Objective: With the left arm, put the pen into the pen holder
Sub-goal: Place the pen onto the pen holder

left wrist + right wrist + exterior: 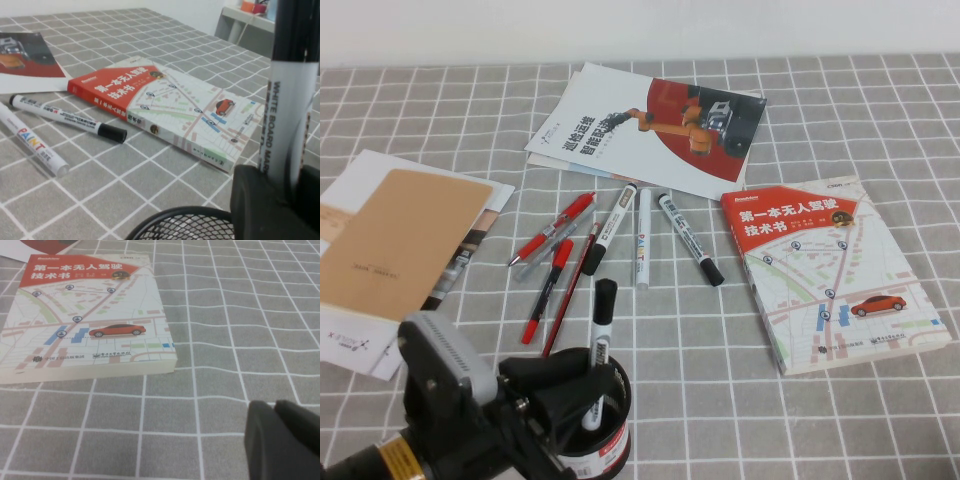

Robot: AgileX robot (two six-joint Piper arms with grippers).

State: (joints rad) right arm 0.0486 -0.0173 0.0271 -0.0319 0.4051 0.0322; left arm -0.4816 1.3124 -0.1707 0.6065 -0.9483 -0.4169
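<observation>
Left gripper (582,395) sits at 6 o'clock, clamped on the pen (599,345), a whiteboard marker held upright, black cap up, over the pen holder (603,440). Its lower end looks already inside the mesh rim, can't say how deep. My guess at the risk: let go while it's tilted and it catches the rim, or tips the cup. Further out toward 12, spare markers (688,238) and red pens (552,230) lie loose. Right gripper (287,440) hangs over bare cloth near the map book (835,270), fingers together.
</observation>
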